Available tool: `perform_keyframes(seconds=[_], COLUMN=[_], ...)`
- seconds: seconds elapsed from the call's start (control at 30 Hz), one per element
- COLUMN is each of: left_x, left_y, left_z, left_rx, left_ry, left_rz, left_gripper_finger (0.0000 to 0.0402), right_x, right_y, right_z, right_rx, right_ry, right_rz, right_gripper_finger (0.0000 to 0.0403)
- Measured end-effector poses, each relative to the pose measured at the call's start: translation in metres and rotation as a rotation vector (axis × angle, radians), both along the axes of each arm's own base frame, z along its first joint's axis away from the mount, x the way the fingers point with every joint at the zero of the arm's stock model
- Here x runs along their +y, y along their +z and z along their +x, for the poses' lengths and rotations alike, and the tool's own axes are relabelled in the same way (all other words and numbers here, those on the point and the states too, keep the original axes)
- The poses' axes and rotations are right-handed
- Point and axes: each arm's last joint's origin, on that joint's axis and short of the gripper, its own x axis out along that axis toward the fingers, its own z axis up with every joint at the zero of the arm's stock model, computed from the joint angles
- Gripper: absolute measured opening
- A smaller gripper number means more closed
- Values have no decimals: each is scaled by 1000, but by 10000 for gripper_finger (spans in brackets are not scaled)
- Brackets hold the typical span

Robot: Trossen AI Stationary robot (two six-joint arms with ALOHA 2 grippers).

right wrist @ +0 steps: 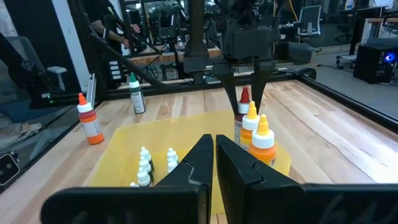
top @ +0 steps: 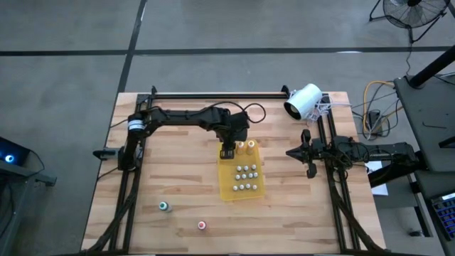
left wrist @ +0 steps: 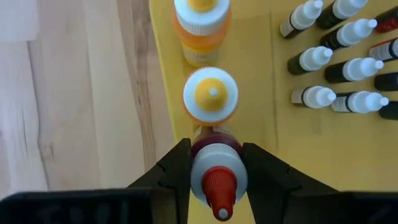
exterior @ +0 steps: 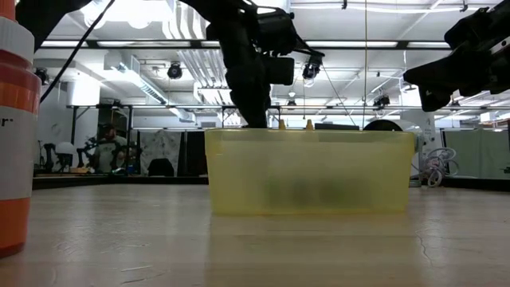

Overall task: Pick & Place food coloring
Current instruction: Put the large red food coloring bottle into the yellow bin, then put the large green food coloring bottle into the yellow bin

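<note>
Nearest the table's front edge stand 2 loose bottles, well apart from the rest: a pink-topped bottle (top: 202, 225) and a teal-topped bottle (top: 164, 207), both upright on the wooden table (top: 298, 213). Beyond them lies the yellow tray (top: 229, 188), holding rows of small white-capped bottles (top: 246, 173) in its middle. At the tray's far edge 2 orange bottles (left wrist: 210, 98) with yellow tips stand in a line, and the left gripper (left wrist: 216, 171) sits at the end of that line, over the tray's far left corner, its jaws pinching a red-tipped bottle (left wrist: 215, 180) by the neck, one finger on each side; the bottle is upright, but whether its base rests on the tray cannot be told. Off to the right, clear of the tray, the right gripper (right wrist: 214, 163) hangs above the table with its fingers pressed together, holding nothing. Farthest back, a white cylinder device (top: 304, 100) lies near the table's far right corner
</note>
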Motion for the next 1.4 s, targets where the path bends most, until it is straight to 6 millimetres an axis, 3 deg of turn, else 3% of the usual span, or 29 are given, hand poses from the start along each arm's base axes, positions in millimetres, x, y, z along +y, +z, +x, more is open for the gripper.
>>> perform_keyframes(seconds=[0.53, 0.9, 1.13, 1.4], left_x=[-1, -1, -2, -4], left_y=[-10, -8, 12, 48], left_z=[2, 0, -2, -10], left_rx=[18, 39, 44, 50], left_ry=[-8, -9, -9, 9], left_rz=[-2, -6, -3, 12], left_gripper_finger=[101, 181, 185, 186], right_x=[0, 0, 0, 0], right_y=[0, 0, 0, 0], right_z=[0, 0, 0, 0], right_rx=[0, 0, 0, 0], right_ry=[0, 0, 0, 0], right_rz=[-2, -2, 0, -2], right_gripper_finger=[13, 13, 13, 13])
